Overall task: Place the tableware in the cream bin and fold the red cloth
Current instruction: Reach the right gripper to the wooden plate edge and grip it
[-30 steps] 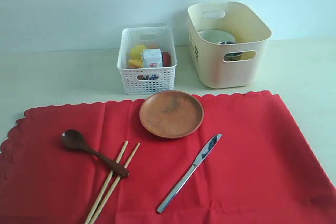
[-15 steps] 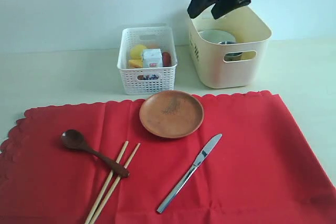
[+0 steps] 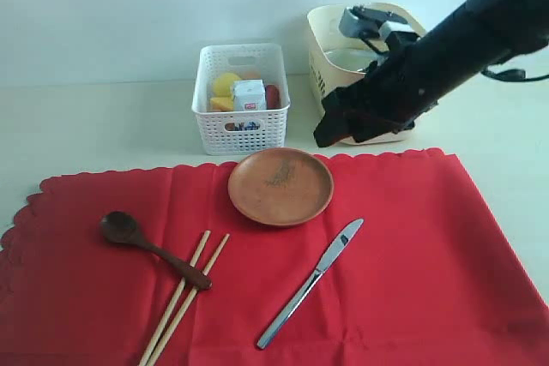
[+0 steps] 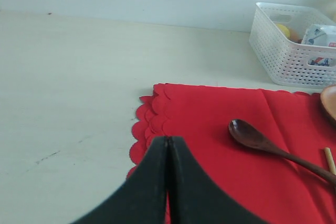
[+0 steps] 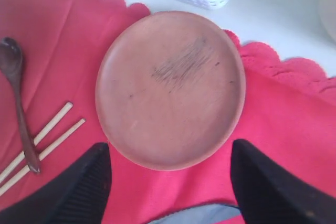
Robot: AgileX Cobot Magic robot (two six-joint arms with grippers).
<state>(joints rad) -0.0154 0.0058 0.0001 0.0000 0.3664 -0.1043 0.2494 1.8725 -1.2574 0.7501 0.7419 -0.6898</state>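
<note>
The red cloth (image 3: 412, 237) lies flat across the table front. On it are the round brown plate (image 3: 280, 186), the silver knife (image 3: 310, 283), the dark wooden spoon (image 3: 150, 246) and the wooden chopsticks (image 3: 184, 297). My right gripper (image 3: 326, 133) hangs open just above and behind the plate, in front of the cream bin (image 3: 322, 32). In the right wrist view the plate (image 5: 170, 87) lies between and beyond the spread fingers (image 5: 84, 182), untouched. My left gripper (image 4: 168, 139) is shut and empty over the cloth's scalloped corner (image 4: 157, 114), with the spoon (image 4: 262, 142) beyond it.
A white lattice basket (image 3: 240, 96) with food items stands left of the bin. The right arm (image 3: 446, 40) hides most of the bin and what is in it. Bare table (image 3: 103, 126) lies behind the cloth on the left.
The right arm has come down from above the cream bin, forward and left, to just over the plate's far side. Nothing on the cloth has moved.
</note>
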